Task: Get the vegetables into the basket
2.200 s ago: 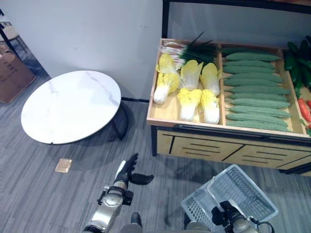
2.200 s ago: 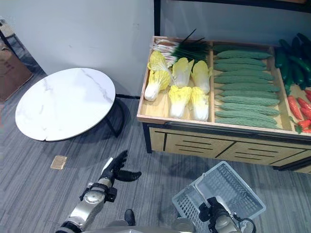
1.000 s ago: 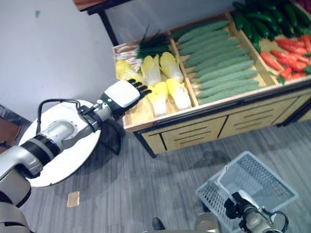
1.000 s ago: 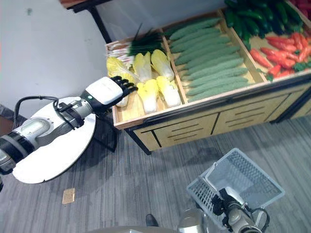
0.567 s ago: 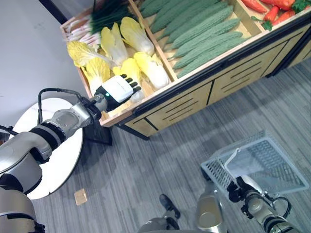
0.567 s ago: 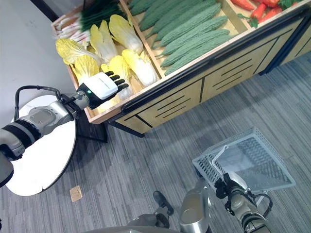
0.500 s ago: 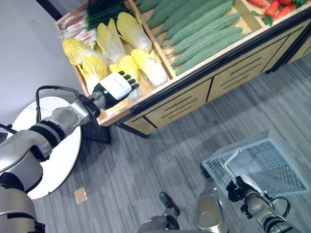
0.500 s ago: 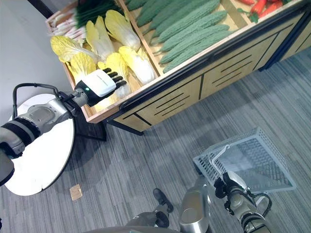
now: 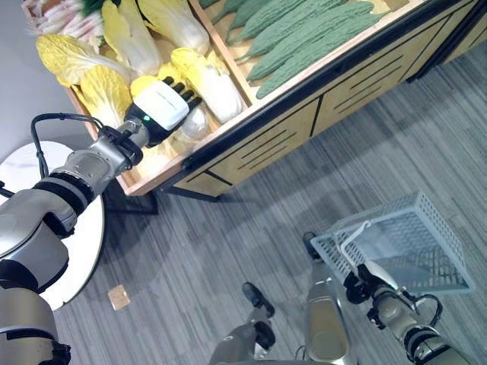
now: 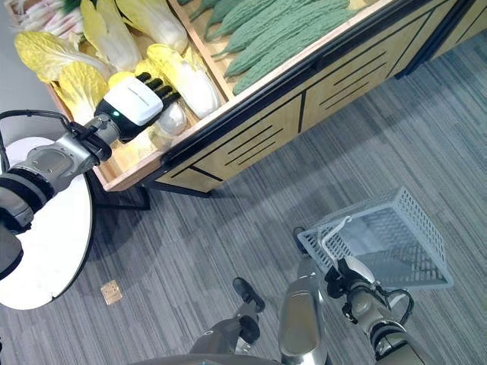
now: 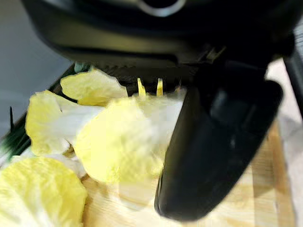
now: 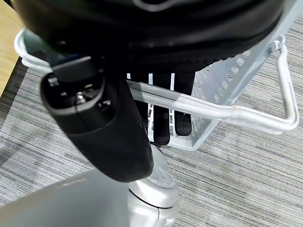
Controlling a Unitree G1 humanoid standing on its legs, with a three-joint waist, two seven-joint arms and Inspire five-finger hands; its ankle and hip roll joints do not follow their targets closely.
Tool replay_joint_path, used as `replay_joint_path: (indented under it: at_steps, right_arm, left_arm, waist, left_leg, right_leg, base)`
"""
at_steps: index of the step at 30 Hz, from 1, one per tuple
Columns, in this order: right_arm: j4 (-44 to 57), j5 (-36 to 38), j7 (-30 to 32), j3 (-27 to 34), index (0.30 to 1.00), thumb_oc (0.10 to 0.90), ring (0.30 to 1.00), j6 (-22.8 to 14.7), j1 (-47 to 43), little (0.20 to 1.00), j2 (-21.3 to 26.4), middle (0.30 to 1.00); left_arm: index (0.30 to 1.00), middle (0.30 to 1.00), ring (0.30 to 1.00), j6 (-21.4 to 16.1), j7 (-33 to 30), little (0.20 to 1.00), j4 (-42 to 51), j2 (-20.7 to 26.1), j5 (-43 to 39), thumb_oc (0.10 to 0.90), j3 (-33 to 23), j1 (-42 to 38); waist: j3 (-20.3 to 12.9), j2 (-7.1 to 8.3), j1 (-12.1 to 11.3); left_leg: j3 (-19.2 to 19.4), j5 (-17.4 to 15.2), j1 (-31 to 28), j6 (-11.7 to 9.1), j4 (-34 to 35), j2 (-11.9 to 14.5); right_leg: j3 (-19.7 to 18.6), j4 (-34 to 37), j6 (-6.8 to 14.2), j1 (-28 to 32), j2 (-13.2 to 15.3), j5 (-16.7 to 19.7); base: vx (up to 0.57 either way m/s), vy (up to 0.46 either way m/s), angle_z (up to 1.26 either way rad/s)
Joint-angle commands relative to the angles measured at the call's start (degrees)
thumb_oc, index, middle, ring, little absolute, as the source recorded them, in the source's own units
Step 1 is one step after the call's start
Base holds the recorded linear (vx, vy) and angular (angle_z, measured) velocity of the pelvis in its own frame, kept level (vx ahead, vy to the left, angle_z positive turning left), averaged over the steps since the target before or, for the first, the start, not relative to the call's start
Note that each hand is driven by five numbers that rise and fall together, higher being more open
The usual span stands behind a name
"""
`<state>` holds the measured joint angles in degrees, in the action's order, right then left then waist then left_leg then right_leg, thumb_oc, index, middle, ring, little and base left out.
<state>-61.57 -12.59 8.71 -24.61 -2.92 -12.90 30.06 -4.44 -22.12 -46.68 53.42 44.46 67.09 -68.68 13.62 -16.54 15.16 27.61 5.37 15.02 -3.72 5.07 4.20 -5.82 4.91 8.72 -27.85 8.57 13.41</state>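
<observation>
The left hand (image 9: 156, 109), fingers straight and not yet gripping, is reaching farther into the crate (image 9: 199, 147) and settling onto a cabbage (image 9: 192, 122) at ten o'clock, while the right hand (image 12: 156, 113) is clasping the empty basket's handle (image 12: 208, 109) at five o'clock, awaiting the pick.

Cabbages (image 9: 194, 72) packed tight around left hand (image 9: 161, 106); basket (image 9: 415, 247) interior seemingly unobstructed.

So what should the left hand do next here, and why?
Probably curl its fingers round the cabbage. The left hand lies over that yellow head in the wooden bin, fingers straight. The right hand holds the basket by its handle, and nothing shows inside the basket.
</observation>
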Motion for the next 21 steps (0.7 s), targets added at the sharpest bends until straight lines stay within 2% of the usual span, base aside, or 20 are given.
replay_joint_path:
  at_steps: [1, 7, 15, 18, 21]
  right_arm:
    - [-0.73, 0.96, -0.83, -4.07, 0.3, 0.4, 0.3, -1.68, 1.79, 0.3, -2.72, 0.3]
    - [-1.81, 1.12, -0.5, -3.71, 0.3, 0.4, 0.3, -1.43, 1.97, 0.3, -2.72, 0.3]
    - [-2.3, 1.12, -0.55, -3.57, 0.3, 0.4, 0.3, -1.45, 2.73, 0.3, -2.98, 0.3]
    - [-2.66, 0.88, -0.8, -3.13, 0.3, 0.4, 0.3, -1.12, 3.64, 0.3, -3.53, 0.3]
    - [-2.63, 0.85, -0.96, -2.92, 0.3, 0.4, 0.3, -0.8, 4.42, 0.3, -3.87, 0.3]
  left_arm:
    - [0.3, 0.3, 0.3, 4.79, 2.64, 0.3, -7.46, 5.62, 0.38, 0.4, -4.75, -3.61]
    - [0.3, 0.3, 0.3, 4.2, 3.38, 0.3, -6.26, 5.0, 0.1, 0.4, -4.59, -3.22]
    - [0.3, 0.3, 0.3, 3.99, 3.63, 0.3, -4.42, 5.17, -0.58, 0.4, -6.05, -1.93]
    - [0.3, 0.3, 0.3, 4.5, 3.09, 0.3, -1.5, 4.29, -5.21, 0.4, -12.67, 2.31]
    - [0.3, 0.3, 0.3, 4.48, 2.33, 0.3, 1.01, 4.0, -6.89, 0.4, -16.19, 4.4]
  waist:
    - [-1.97, 1.36, 0.77]
    - [-2.13, 1.49, 0.5]
    - [-2.56, 2.53, 0.02]
    - [-3.19, 3.93, -1.36]
    - [-3.33, 4.67, -1.73]
  left_leg:
    - [-0.97, 2.67, -2.67, -9.05, -0.07, 5.35]
    - [-1.56, 2.67, -3.14, -9.1, -0.07, 5.25]
    - [-2.78, 2.35, -3.65, -8.72, -0.07, 5.07]
    - [-4.14, 1.93, -4.94, -8.38, -0.07, 4.9]
    - [-4.51, 2.0, -5.76, -8.11, -0.07, 4.86]
  right_leg:
    - [1.32, -0.81, 3.21, 2.25, -0.63, -3.19]
    - [1.91, -0.78, 3.12, 2.66, -0.6, -3.2]
    - [2.8, -0.84, 3.13, 3.62, -0.38, -2.94]
    - [3.85, -0.93, 3.05, 5.73, 0.13, -3.16]
    - [4.39, -0.92, 2.86, 7.06, 0.19, -3.2]
  base:
    - [0.03, -0.014, -0.08]
    - [0.0, 0.001, 0.01]
    - [-0.01, 0.0, 0.05]
    - [0.0, -0.02, 0.1]
    - [0.01, -0.006, 0.14]
